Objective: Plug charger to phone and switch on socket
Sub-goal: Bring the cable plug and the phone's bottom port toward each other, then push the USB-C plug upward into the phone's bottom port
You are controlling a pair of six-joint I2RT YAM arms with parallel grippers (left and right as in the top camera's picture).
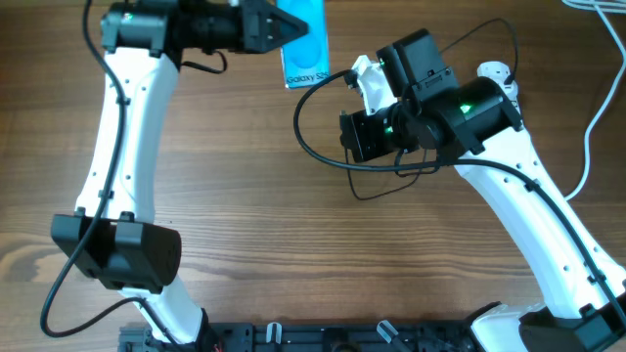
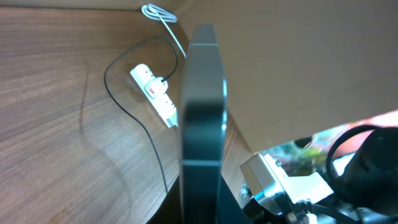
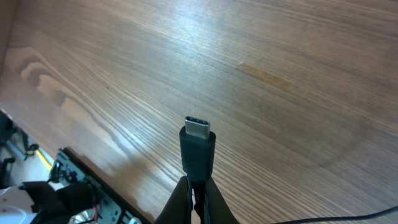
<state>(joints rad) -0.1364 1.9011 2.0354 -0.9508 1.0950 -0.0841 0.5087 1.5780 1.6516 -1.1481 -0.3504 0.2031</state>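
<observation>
My left gripper [image 1: 277, 27] is shut on the phone [image 1: 305, 51] and holds it lifted at the table's far edge, its cyan screen facing up. In the left wrist view the phone [image 2: 202, 112] shows edge-on. My right gripper [image 3: 198, 190] is shut on the charger's black plug [image 3: 198, 146], whose metal tip points away from the fingers, above bare wood. In the overhead view this gripper [image 1: 344, 137] is just below and right of the phone. The thin black cable [image 1: 301, 132] loops beside it. The white socket [image 2: 155, 93] lies on the table, mostly hidden under my right arm in the overhead view [image 1: 368, 80].
A thick white cord [image 1: 592, 117] runs along the table's right side and coils at the far edge [image 2: 158, 14]. The arm bases and a black rail [image 1: 323, 337] stand at the near edge. Wooden tabletop [image 1: 293, 244] spreads between the arms.
</observation>
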